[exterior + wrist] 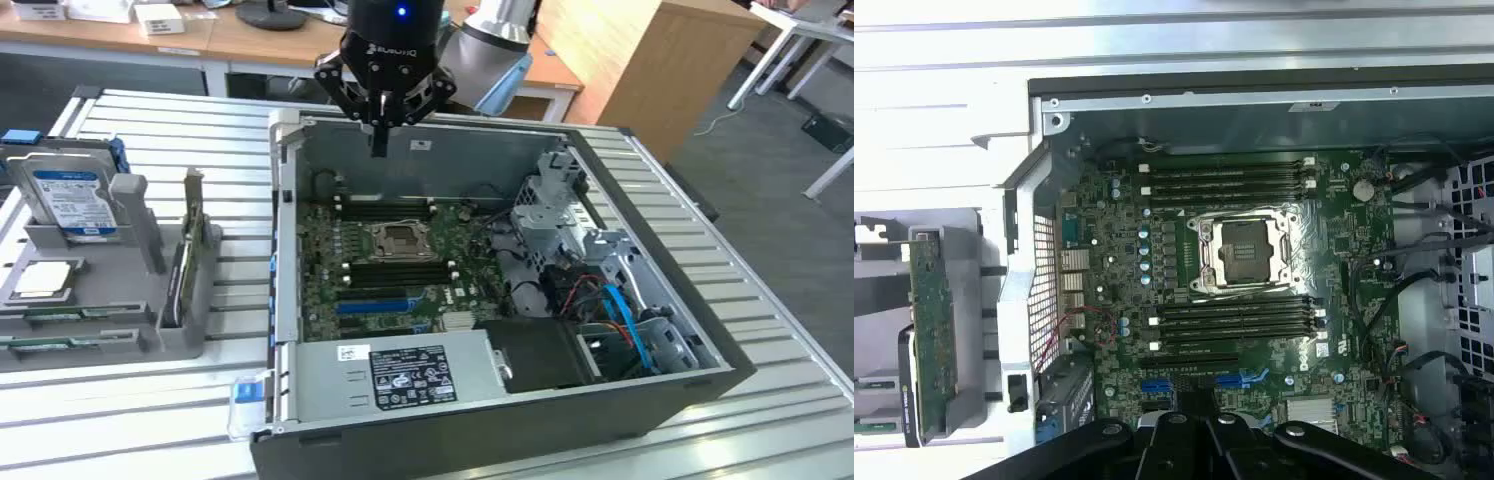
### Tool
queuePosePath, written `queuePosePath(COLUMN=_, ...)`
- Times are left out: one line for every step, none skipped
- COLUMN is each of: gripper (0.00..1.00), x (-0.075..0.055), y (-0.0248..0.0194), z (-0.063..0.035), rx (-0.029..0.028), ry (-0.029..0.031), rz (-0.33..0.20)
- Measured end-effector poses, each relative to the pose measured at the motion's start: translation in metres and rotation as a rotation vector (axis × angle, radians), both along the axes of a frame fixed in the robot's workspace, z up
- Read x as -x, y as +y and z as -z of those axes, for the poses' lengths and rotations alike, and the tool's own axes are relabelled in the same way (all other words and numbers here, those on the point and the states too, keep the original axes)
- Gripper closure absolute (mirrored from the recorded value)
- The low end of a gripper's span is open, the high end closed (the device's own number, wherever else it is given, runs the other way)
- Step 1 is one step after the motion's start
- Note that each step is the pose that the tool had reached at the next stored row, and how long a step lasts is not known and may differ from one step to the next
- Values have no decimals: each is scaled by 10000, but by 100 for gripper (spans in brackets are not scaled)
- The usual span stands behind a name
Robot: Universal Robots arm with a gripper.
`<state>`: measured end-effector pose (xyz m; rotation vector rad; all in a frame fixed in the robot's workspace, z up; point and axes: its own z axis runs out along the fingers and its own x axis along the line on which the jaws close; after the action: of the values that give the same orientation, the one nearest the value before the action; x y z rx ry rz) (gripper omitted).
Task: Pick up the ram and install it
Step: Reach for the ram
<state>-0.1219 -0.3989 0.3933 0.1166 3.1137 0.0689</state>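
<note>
Exterior view, nearest first: the ram (60,316) lay flat in the grey tray (187,332) at 8 o'clock, outside the open case (494,150), near the taller bracketed card (180,260). Farther in, black memory slots (384,209) flanked the CPU socket (400,241), seemingly empty. Farthest, at 12 o'clock, my gripper (380,140) hung over the case's rear wall, fingers pressed together on nothing. I judged a good pick meant pinching the stick mid-length across its thin faces, clear of that card.

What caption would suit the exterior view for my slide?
Shut claw hovers above the open computer case; ram sticks lie in the grey holder beside it.
</note>
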Motion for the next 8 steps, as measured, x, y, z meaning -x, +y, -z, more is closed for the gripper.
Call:
queuePosePath(gripper=89, x=0, y=0, z=0, rx=0, ry=0, rz=0)
queuePosePath(gripper=89, x=0, y=0, z=0, rx=0, ry=0, rz=0)
queuePosePath(gripper=89, x=0, y=0, z=0, rx=0, ry=0, rz=0)
queuePosePath(gripper=89, x=0, y=0, z=0, rx=0, ry=0, rz=0)
queuePosePath(gripper=89, x=0, y=0, z=0, rx=0, ry=0, rz=0)
queuePosePath(gripper=89, x=0, y=0, z=0, rx=0, ry=0, rz=0)
queuePosePath(gripper=89, x=0, y=0, z=0, rx=0, ry=0, rz=0)
queuePosePath(gripper=89, x=0, y=0, z=0, rx=0, ry=0, rz=0)
